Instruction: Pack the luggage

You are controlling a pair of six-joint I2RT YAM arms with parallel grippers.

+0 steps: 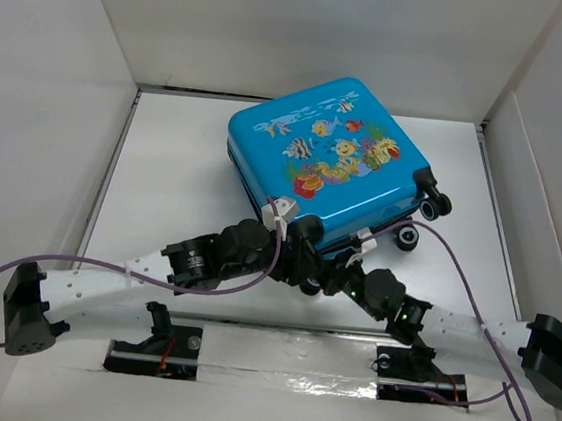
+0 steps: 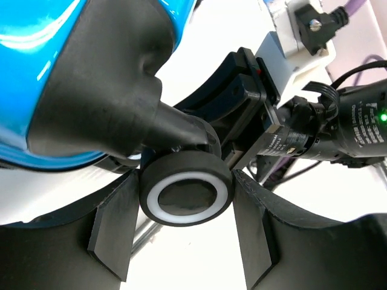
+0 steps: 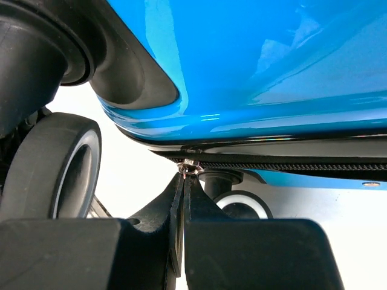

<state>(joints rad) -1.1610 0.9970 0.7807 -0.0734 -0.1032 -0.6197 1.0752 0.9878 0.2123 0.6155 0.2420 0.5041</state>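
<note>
The luggage (image 1: pixel 327 155), a bright-blue suitcase with fish print, lies flat and closed at the back middle of the table. Both grippers are at its near corner. My left gripper (image 1: pixel 301 256) has its jaws spread around a black wheel (image 2: pixel 186 192) with a white ring, and both fingertips touch the wheel's sides (image 2: pixel 186 181). The blue shell (image 2: pixel 36 60) fills that view's upper left. My right gripper (image 1: pixel 340 275) is shut on the small metal zipper pull (image 3: pixel 189 168) at the end of the black zipper line (image 3: pixel 290 165) under the blue shell (image 3: pixel 272 60).
Two more wheels (image 1: pixel 441 202) stick out at the suitcase's right corner. White walls (image 1: pixel 52 96) enclose the table on three sides. The right arm's wrist (image 2: pixel 338 121) sits close to the right of the left gripper. Purple cables (image 1: pixel 466 270) loop beside both arms.
</note>
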